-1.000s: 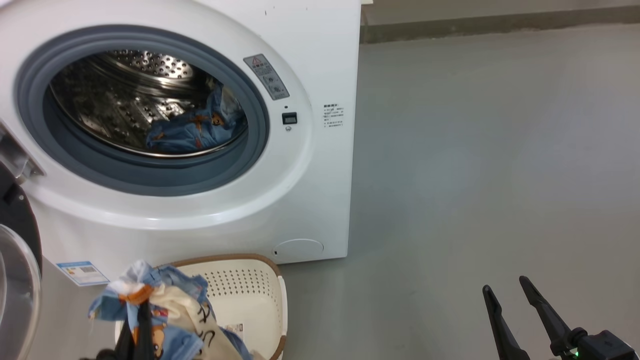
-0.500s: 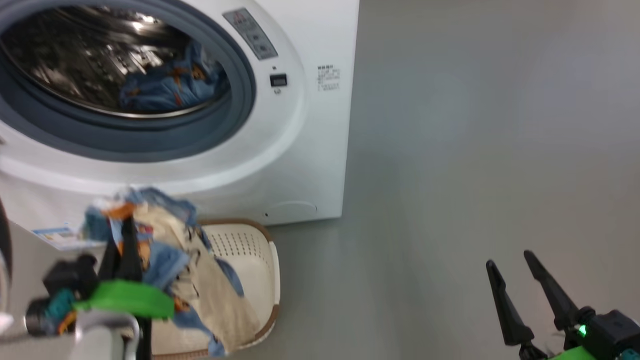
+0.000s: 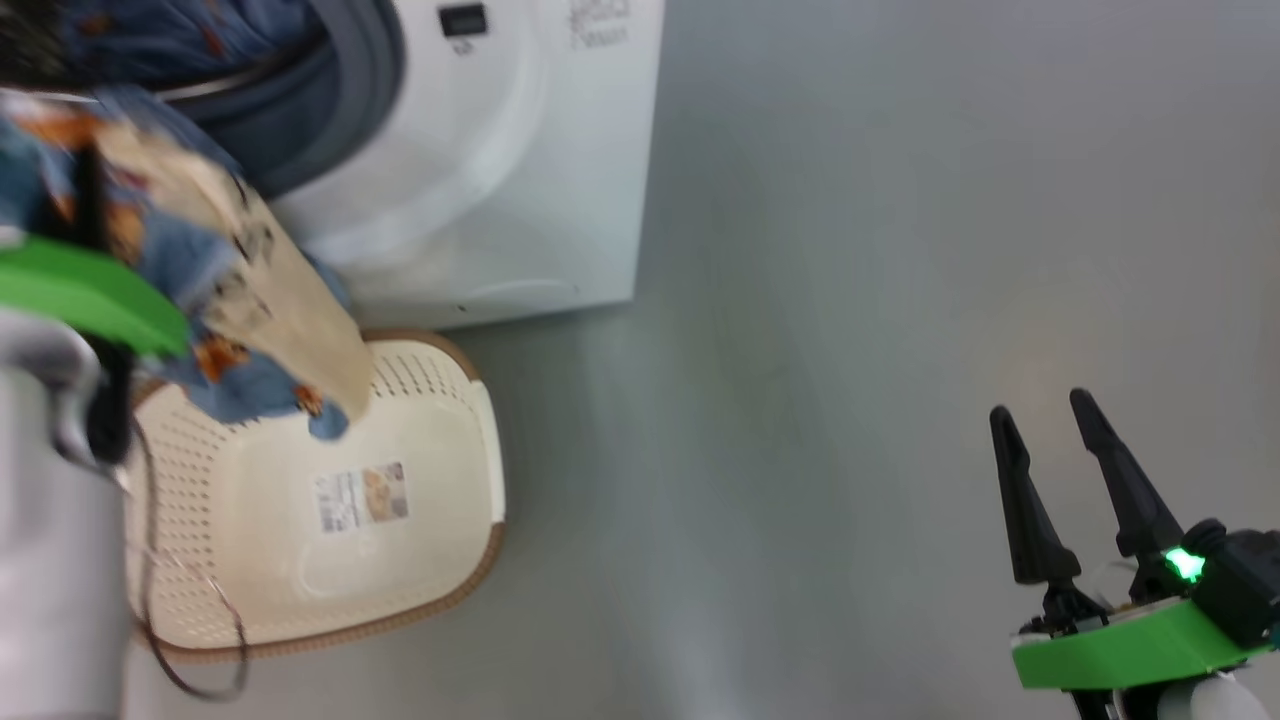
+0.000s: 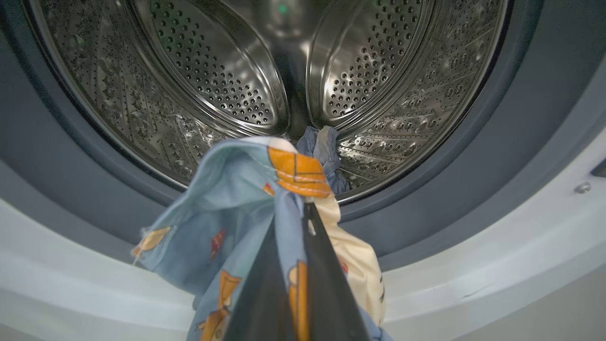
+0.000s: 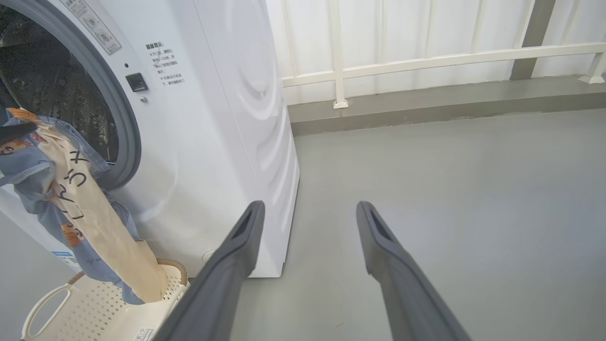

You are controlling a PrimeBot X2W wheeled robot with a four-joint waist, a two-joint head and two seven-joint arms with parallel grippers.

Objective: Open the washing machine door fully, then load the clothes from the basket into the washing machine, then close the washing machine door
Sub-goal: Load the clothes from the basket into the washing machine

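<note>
My left gripper point(image 3: 88, 170) is shut on a bundle of the clothes point(image 3: 230, 270), light-blue bear-print fabric with a cream part. It holds them up in front of the washing machine point(image 3: 520, 200) opening. In the left wrist view the gripper point(image 4: 305, 208) pinches the clothes point(image 4: 222, 227) just outside the grey gasket point(image 4: 497, 142), facing the steel drum point(image 4: 213, 71). Another blue piece point(image 4: 322, 147) lies inside the drum. The cloth's cream tail hangs down into the basket point(image 3: 420, 400), whose bare bottom shows its label point(image 3: 362, 496). My right gripper point(image 3: 1040, 405) is open over the floor. The door is out of view.
Bare grey floor point(image 3: 850, 300) spreads to the right of the machine. A white railing and wall point(image 5: 426, 61) stand behind it. My pale left forearm point(image 3: 50, 560) and a loose cable loop point(image 3: 190, 640) overlap the basket's left side.
The head camera has tilted down and shifted. My left gripper has carried the clothes from above the basket across to the drum opening. The right gripper stays open.
</note>
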